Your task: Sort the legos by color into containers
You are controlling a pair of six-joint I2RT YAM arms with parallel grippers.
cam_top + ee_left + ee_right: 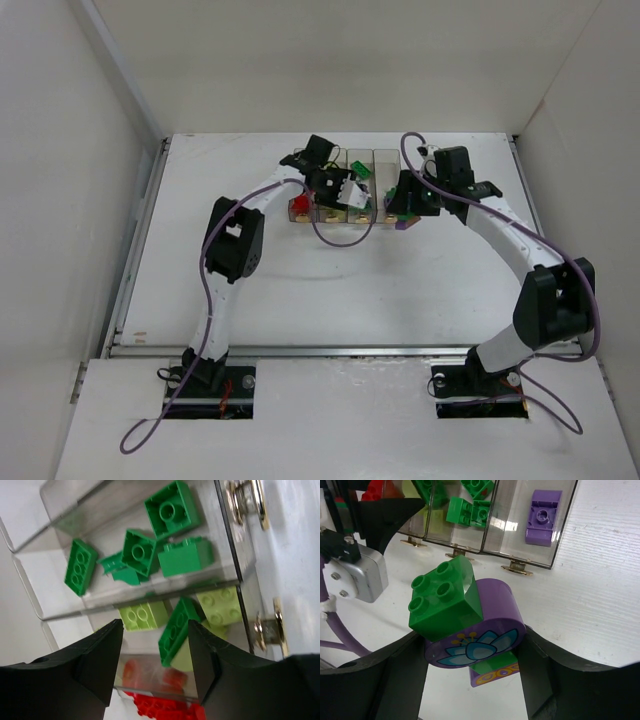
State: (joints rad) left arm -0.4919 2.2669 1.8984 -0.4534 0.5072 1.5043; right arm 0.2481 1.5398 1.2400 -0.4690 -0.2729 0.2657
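Note:
My right gripper [472, 645] is shut on a clump of legos: a round purple piece with a flower print [485, 635] carrying a green brick [445, 602] on top and a green-and-purple piece [495, 672] beneath. It hangs over the table just in front of the containers [520, 560], whose end bin holds one purple brick [543, 517]. My left gripper [155, 645] stands open above the containers [385, 165]. A green brick [176, 630] leans in the bin of lime bricks [142, 616], close to my right finger [210, 660]. Red bricks [165, 705] lie below, and several green ones [150, 550] fill the bin beyond.
The left arm's silver wrist camera [360, 575] and cable sit close to the left of my right gripper [405, 212]. Brass tabs [270, 630] mark the bins' near ends. White walls enclose the table on three sides.

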